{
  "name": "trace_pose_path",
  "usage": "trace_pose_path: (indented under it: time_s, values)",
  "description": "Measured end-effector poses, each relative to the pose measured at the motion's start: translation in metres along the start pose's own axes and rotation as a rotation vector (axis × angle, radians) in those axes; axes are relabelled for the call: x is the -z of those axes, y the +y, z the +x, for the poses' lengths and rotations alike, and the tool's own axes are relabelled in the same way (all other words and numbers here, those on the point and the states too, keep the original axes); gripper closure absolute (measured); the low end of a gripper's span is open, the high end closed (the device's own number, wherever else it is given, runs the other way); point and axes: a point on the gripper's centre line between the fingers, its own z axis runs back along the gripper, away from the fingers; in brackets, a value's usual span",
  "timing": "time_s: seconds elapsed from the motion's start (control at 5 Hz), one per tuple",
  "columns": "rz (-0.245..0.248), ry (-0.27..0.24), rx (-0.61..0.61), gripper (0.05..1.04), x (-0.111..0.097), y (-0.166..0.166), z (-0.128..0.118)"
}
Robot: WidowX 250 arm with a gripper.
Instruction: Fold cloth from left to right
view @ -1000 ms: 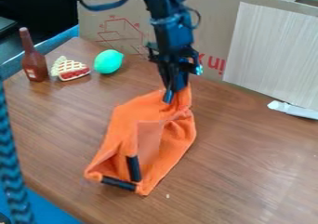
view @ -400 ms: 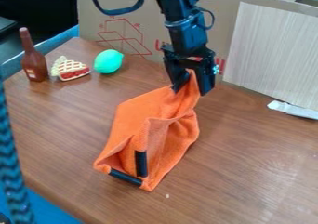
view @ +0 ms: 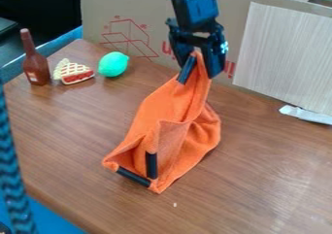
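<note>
The black gripper [view: 198, 69] hangs in the upper middle, over the far part of the table. It is shut on the upper end of the orange cloth [view: 170, 112], which is pulled up off the wood. From there the cloth slopes down toward the camera, creased lengthwise, and its near end rests on the table. That near end carries two black strips, one along the lower left edge and one standing roughly upright beside it.
On the brown table [view: 272, 179], a brown bottle [view: 36, 65], a toy pie slice [view: 74, 73] and a green oval object [view: 113, 64] stand at the back left. A cardboard wall [view: 227, 14] lines the back; a white piece [view: 305, 114] lies at right.
The gripper first shifted right, then rose, raising the cloth's far end higher. The near end slid slightly right and away from the camera.
</note>
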Motion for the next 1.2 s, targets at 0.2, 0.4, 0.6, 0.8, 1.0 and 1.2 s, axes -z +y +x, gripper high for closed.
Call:
trace_pose_path:
  time_s: [0.2, 0.4, 0.6, 0.8, 1.0, 1.2]
  values:
    - [0.124, 0.088, 0.071, 0.084, -0.01, 0.004, -0.014]
    - [0.309, 0.252, 0.155, 0.084, -0.019, 0.0, -0.028]
    - [0.482, 0.466, 0.283, 0.084, -0.009, -0.001, -0.033]
    - [0.685, 0.58, 0.434, 0.084, 0.0, -0.014, -0.027]
    - [0.716, 0.599, 0.464, 0.084, -0.003, -0.009, -0.027]
    - [0.713, 0.531, 0.452, 0.084, -0.036, 0.004, -0.035]
